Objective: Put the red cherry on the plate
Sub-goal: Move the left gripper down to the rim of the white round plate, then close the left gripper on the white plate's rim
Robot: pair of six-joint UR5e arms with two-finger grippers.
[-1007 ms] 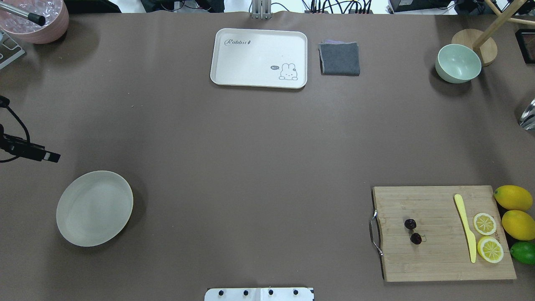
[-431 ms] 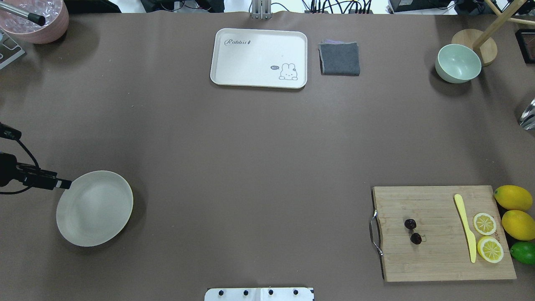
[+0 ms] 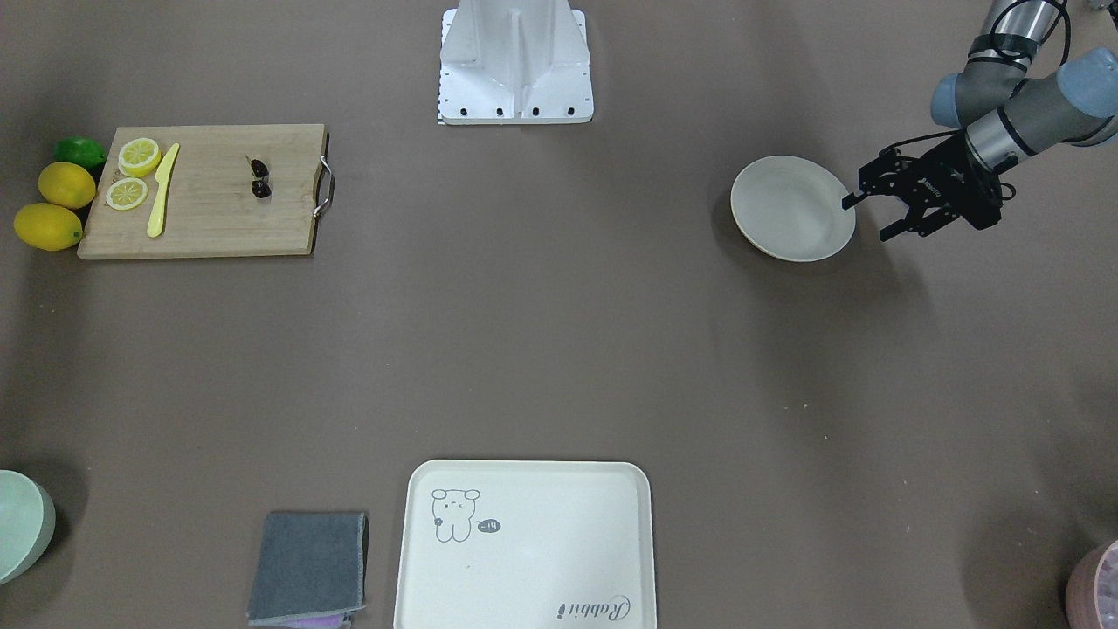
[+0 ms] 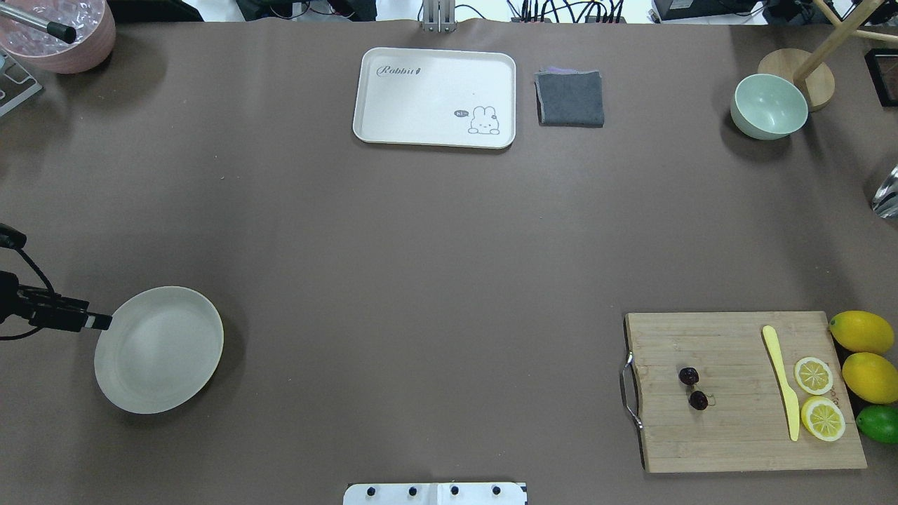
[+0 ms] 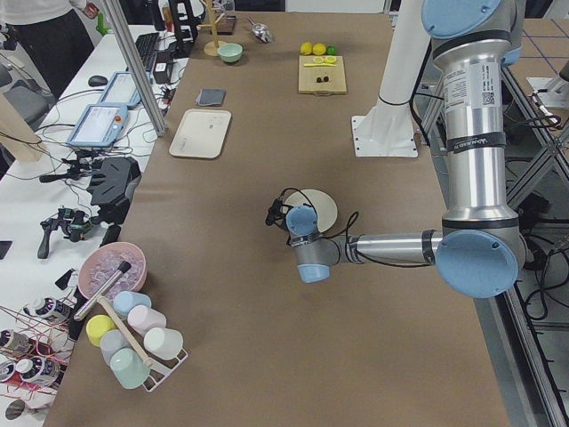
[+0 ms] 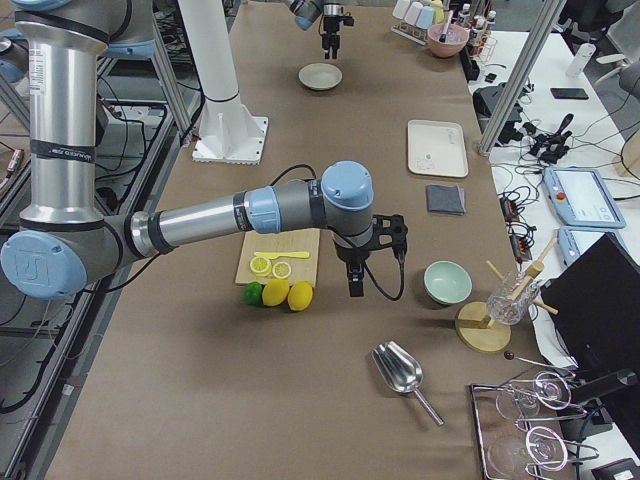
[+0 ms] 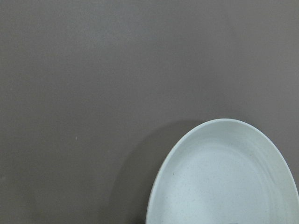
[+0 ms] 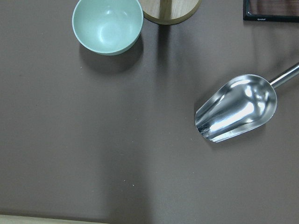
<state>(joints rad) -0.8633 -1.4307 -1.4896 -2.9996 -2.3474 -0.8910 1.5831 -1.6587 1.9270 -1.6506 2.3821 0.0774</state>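
The red cherry (image 4: pixel 693 388), a small dark pair, lies on the left part of a wooden cutting board (image 4: pixel 729 435) at the near right of the table. The plate (image 4: pixel 159 348), round and off-white, rests empty at the near left. My left gripper (image 3: pixel 866 220) hovers open at the plate's outer rim, with nothing between its fingers. The left wrist view shows part of the plate (image 7: pixel 224 177) below it. My right gripper (image 6: pixel 353 288) shows only in the exterior right view, hanging over the table beyond the board; I cannot tell whether it is open or shut.
On the board lie a yellow knife (image 4: pixel 781 382) and two lemon slices (image 4: pixel 814 375); two lemons (image 4: pixel 861 332) and a lime (image 4: pixel 879 423) sit beside it. A cream tray (image 4: pixel 435 98), grey cloth (image 4: pixel 570 98) and green bowl (image 4: pixel 769 106) line the far side. A metal scoop (image 8: pixel 236 108) lies at the right end.
My left gripper has moved along the table's left edge toward the robot's side and now sits at the plate's rim. The cherry and plate have not moved.
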